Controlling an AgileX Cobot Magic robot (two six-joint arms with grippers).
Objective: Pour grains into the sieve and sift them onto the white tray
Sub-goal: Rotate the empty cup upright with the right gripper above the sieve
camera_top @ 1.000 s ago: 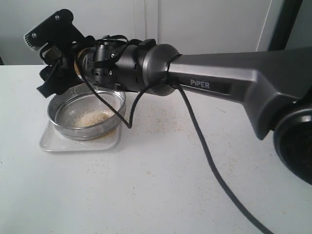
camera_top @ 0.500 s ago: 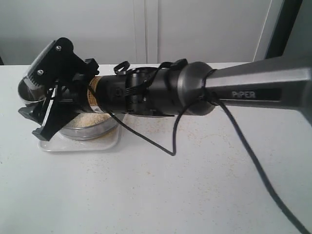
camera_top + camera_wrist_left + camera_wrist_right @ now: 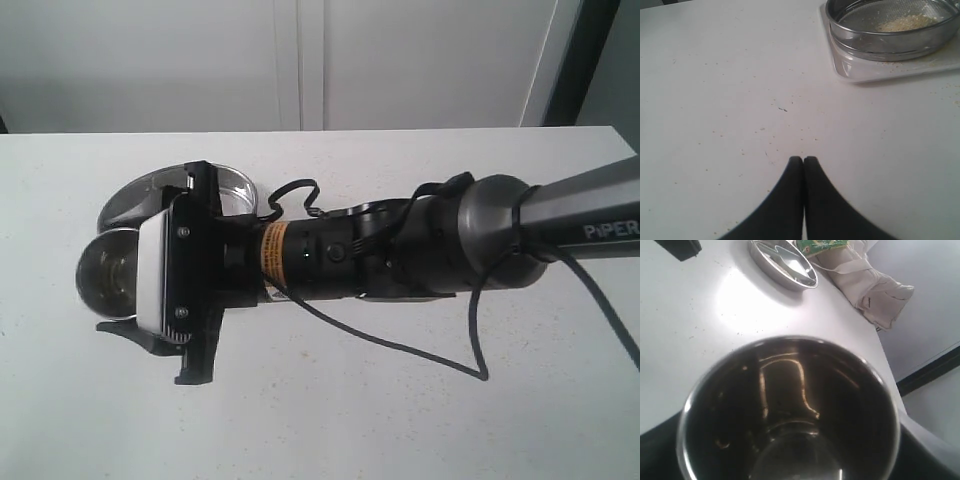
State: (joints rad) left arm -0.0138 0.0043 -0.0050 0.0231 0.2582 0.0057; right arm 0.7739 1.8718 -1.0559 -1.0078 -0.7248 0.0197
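Inside the sieve (image 3: 890, 44), which sits on the white tray (image 3: 875, 73), we see the grains (image 3: 903, 23) heaped on the mesh, so the pouring looks done to us. Near it, the right claw (image 3: 150, 272) grasps a small steel cup (image 3: 790, 410) whose inside shows only a few stuck specks. Sifting appears to be what is left: we see little on the tray. Well apart, over the table (image 3: 715, 75), the left claw (image 3: 803, 161) is clenched on nothing.
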